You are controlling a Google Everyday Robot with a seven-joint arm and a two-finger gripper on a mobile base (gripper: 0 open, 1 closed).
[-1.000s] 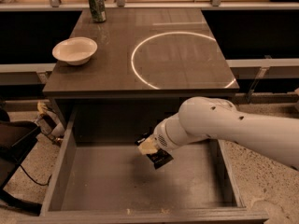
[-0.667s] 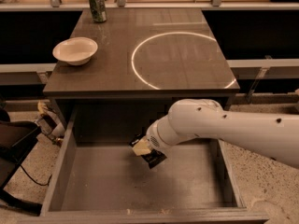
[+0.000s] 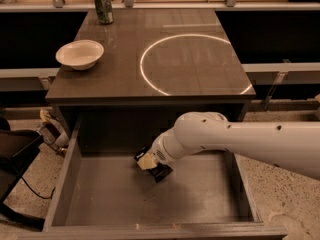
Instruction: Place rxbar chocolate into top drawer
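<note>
The top drawer (image 3: 100, 194) is pulled wide open below the dark cabinet top. My white arm reaches in from the right, and my gripper (image 3: 150, 165) is low inside the drawer, near the middle of its back half. A small dark glossy bar, the rxbar chocolate (image 3: 160, 172), shows at the gripper's tip, just above or on the drawer's flat bottom. The arm hides most of the gripper.
On the cabinet top (image 3: 200, 84) stand a white bowl (image 3: 80, 54) at the left and a green soda can (image 3: 104, 7) at the back left; a bright ring of light marks its right half. A dark chair and cables (image 3: 20, 174) sit left of the drawer.
My arm and gripper have moved a little to the left and slightly lower inside the drawer, carrying the dark bar along.
</note>
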